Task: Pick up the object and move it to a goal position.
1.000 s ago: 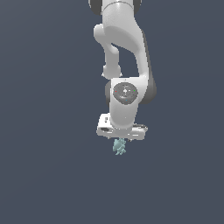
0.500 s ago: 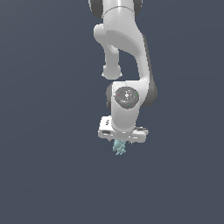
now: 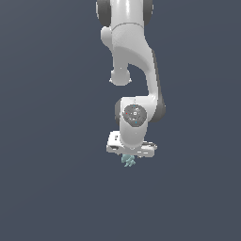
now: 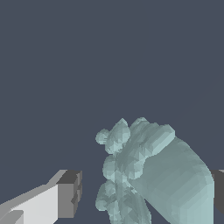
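The object [image 3: 128, 162], a small pale teal spiky clump, sits just under the white hand in the exterior view. My gripper [image 3: 130, 156] points down over it and hides its upper part. In the wrist view the object [image 4: 144, 175] fills the space between the jaws of the gripper [image 4: 146, 192]. One dark-padded finger [image 4: 69, 193] stands clear of it with a visible gap. The other finger [image 4: 218, 189] shows only at the frame edge, right against the object. The gripper is open around the object.
Only a plain dark blue-grey surface shows around the arm [image 3: 134, 56] in both views. No other objects, containers or edges are visible.
The hand has come down by a small amount, closing the gap above the object. The object has stayed in place.
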You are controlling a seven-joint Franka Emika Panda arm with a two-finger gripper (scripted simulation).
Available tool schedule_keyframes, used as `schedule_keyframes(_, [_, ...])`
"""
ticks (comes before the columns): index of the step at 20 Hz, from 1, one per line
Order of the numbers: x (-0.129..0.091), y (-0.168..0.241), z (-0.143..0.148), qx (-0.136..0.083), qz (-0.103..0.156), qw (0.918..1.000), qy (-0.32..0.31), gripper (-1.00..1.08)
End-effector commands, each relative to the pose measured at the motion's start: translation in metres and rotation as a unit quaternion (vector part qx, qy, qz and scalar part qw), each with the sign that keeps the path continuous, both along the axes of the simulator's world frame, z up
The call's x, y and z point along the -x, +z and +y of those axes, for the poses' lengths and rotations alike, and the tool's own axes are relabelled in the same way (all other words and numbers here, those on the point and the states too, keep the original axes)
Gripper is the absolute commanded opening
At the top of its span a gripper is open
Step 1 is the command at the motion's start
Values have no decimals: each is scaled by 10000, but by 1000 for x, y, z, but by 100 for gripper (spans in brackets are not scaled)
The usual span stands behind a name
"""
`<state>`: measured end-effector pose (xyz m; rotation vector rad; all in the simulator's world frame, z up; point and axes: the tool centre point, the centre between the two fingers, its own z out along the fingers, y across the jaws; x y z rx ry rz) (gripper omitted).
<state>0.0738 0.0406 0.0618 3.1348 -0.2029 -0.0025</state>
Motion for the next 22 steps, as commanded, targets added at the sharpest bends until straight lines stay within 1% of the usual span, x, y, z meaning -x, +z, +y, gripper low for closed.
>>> schedule_keyframes(1, [-1, -7, 0, 0, -7, 10000, -1, 100])
schedule_keyframes(5, [-2, -7, 0, 0, -8, 10000, -3, 100])
schedule_keyframes(6, [-2, -7, 0, 0, -8, 10000, -3, -100])
schedule_keyframes(17, [-2, -7, 0, 0, -8, 10000, -3, -100])
schedule_keyframes(22, [2, 0, 2, 0, -8, 10000, -3, -100])
